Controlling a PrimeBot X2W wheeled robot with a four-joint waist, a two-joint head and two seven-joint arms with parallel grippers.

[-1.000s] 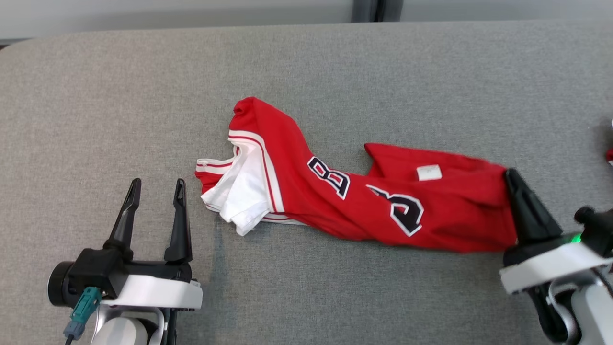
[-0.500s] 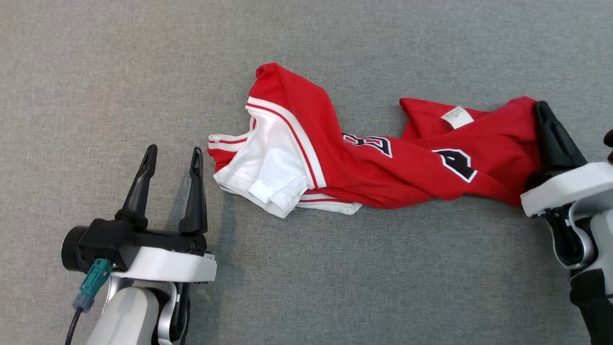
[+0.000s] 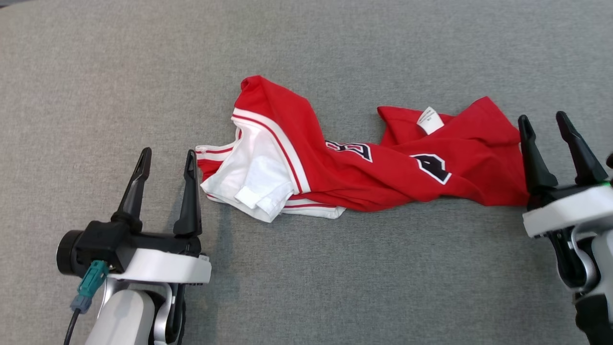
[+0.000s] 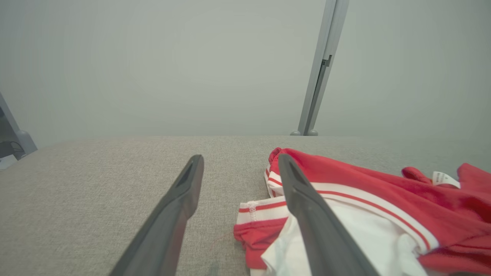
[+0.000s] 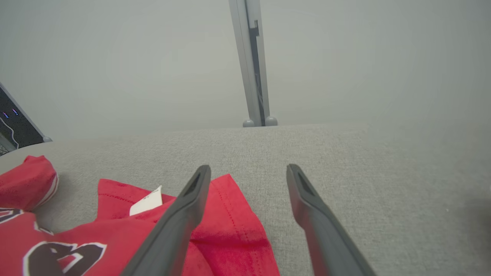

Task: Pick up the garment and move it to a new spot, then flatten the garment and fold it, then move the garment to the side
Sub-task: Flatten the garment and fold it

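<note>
Grey woven cloth covers the bench (image 3: pixel 306 48), and beyond its far edge stand a pale grey wall and a slim grey metal post (image 4: pixel 320 76). A red sports jersey with white-and-red striped trim, a white lining and black white-edged numerals (image 3: pixel 383 177) lies crumpled on the middle of the bench, well short of the far edge, stretched from the robot's left to its right. Its striped, white-lined end points left; its plain red hem end, with a small white label (image 3: pixel 429 120) turned up on top, points right.

The left pincer (image 3: pixel 167 155) stands with its two long dark fingers apart, just beside the jersey's striped end. In the left wrist view that pincer (image 4: pixel 239 161) has bare grey cloth between its fingers, and its right finger crosses in front of the trim. The right pincer (image 3: pixel 541 117) is also spread, holding nothing, at the jersey's hem end. In the right wrist view the right pincer (image 5: pixel 249 170) has a corner of the red hem reaching into its gap; whether the left finger touches the fabric cannot be told.
</note>
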